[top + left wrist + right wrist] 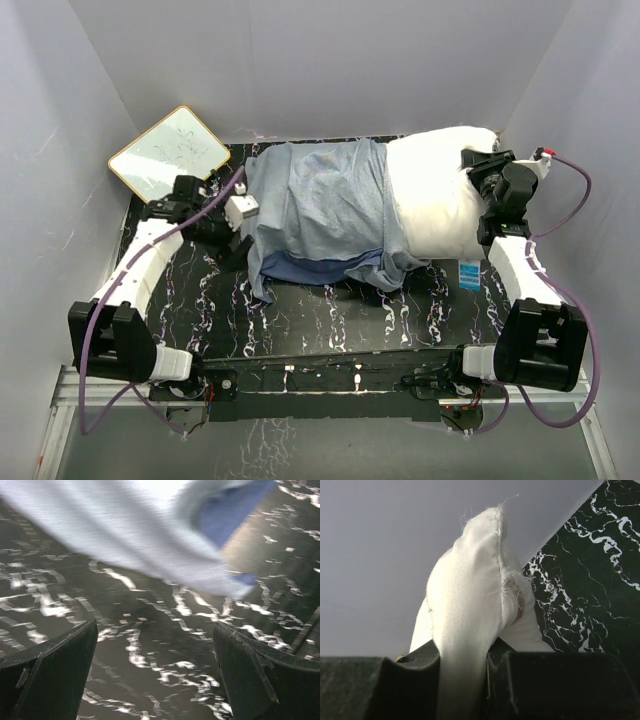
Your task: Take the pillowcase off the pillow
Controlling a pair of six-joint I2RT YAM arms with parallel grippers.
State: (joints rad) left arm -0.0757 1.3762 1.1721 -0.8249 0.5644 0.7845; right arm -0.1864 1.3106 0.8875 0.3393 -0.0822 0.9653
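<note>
The pillowcase [320, 205] lies inside out, pale grey-blue, over the left half of the white pillow [435, 200], with a darker blue hem at its near edge. In the top view my left gripper [240, 232] sits at the case's left end. The left wrist view shows the left gripper [155, 665] open wide over bare marble, with the pillowcase [125, 535] a little beyond its fingers and nothing between them. My right gripper [470, 160] is at the pillow's far right corner. In the right wrist view the right gripper [462, 680] is shut on a bunched corner of the pillow [465, 595].
A white board with an orange edge [170, 152] leans at the back left. A small blue and white card [469, 275] lies on the black marble table [330, 310] near the right arm. Grey walls close in on three sides.
</note>
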